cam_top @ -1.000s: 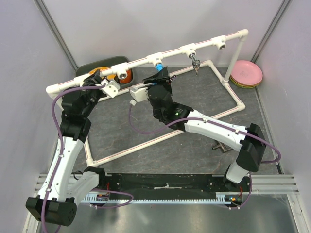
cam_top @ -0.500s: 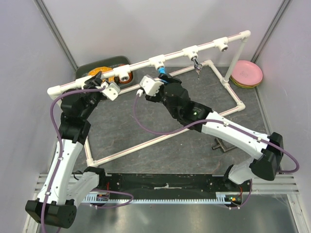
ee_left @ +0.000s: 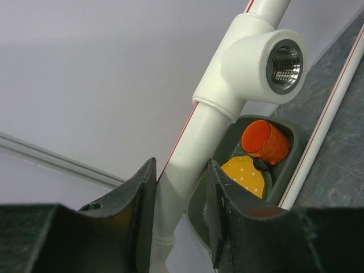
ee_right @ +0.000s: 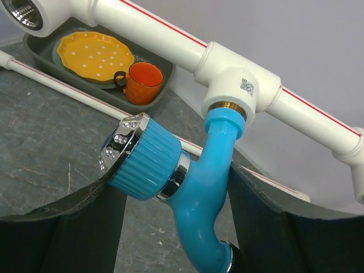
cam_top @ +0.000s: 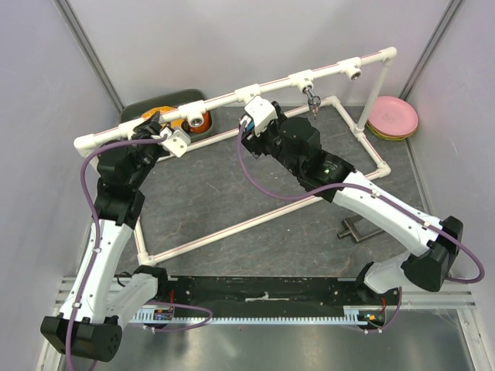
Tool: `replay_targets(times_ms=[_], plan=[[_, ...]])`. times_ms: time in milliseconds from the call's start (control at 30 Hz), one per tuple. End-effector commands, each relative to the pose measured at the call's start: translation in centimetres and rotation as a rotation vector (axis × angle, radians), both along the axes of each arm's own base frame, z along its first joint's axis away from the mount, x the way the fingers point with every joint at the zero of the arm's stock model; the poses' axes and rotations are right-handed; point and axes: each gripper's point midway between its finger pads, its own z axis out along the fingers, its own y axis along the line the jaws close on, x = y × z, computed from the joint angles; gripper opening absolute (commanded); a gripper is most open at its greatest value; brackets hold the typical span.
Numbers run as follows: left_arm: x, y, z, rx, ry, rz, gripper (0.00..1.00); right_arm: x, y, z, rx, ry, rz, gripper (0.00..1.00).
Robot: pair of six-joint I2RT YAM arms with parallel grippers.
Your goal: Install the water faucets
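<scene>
Shows the left gripper closed narrowly around the upper pipe of the white frame, just below an empty threaded tee socket, evidently to steady the frame against twisting. Shows the right gripper set wide astride the blue faucet, one finger against the ribbed knob; cannot tell whether clamped or merely standing beside it. Locates the blue faucet entered by its threaded end into a second tee, body hanging downward, probably straddled so for turning tight. Locates the chrome faucet hanging from the next tee to the right. Offers no legible writing: only a small square code label on the second tee and a thin red stripe along the pipe.
</scene>
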Motion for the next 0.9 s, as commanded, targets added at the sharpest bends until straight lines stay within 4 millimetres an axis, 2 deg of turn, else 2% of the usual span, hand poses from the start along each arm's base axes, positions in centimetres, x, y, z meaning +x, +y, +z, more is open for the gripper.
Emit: replay_targets(times_ms=[0, 33, 233, 333, 400, 467, 700, 767, 867], plan=[[0.8, 2.7, -3.1, -0.065, 0.116, 0.138, 0.02, -1.3, -3.6, 12.1, 0.327, -0.15, -0.047, 0.61], [0.8, 2.7, -3.2, -0.065, 0.117, 0.138, 0.02, -1.7, -4.0, 12.7, 0.277, -0.191, -0.035, 0.63], [0.9, 2.8, -3.2, -0.066, 0.119, 0.138, 0.02, -3.2, -4.5, 11.7, 0.033, -0.246, 0.011, 0.85], [0.9, 2.7, -3.3, -0.065, 0.122, 0.135, 0.02, -3.6, -4.3, 10.2, -0.168, -0.311, -0.016, 0.94], [1.0, 2.7, -3.3, -0.065, 0.124, 0.135, 0.02, -3.9, -3.4, 9.1, -0.315, -0.365, -0.011, 0.98], [1.0, 2.7, -3.3, -0.065, 0.124, 0.135, 0.02, -3.7, -3.3, 8.7, -0.414, -0.406, -0.044, 0.98], [1.0, 2.7, -3.3, -0.065, 0.124, 0.137, 0.02, -2.3, -1.5, 5.3, -0.686, -0.445, -0.075, 0.98], [1.0, 2.7, -3.4, -0.065, 0.125, 0.137, 0.02, -2.7, -1.2, 4.9, -0.698, -0.443, -0.049, 0.98], [1.0, 2.7, -3.4, -0.065, 0.127, 0.137, 0.02, -3.8, -1.8, 5.5, -0.676, -0.432, -0.031, 0.98]])
